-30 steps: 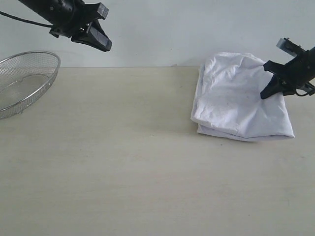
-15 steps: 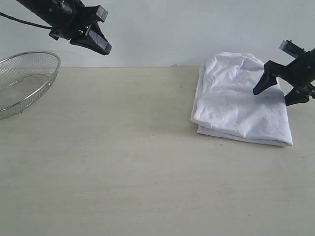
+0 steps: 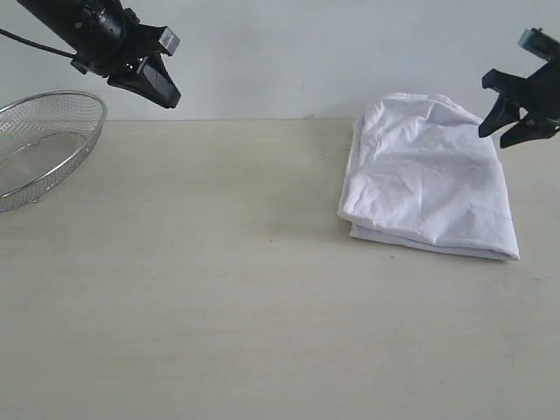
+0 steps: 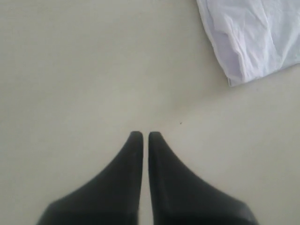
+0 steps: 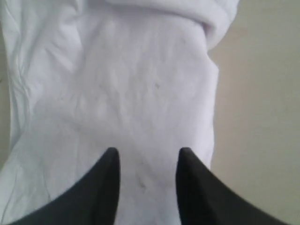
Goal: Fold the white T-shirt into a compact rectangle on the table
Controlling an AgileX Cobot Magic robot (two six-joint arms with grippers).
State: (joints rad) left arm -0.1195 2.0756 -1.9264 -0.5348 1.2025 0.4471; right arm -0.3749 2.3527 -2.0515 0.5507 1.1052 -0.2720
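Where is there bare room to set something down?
The widest bare stretch of the pale beige wood-grain table lies between the round wire-mesh metal basket and the folded white T-shirt; the near strip is bare too. Crowded only at far right, where the open right hand hangs above the shirt.

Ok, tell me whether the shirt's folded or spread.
Folded: the white T-shirt lies as a bundle on the table, stacked layers visible at its near edge.
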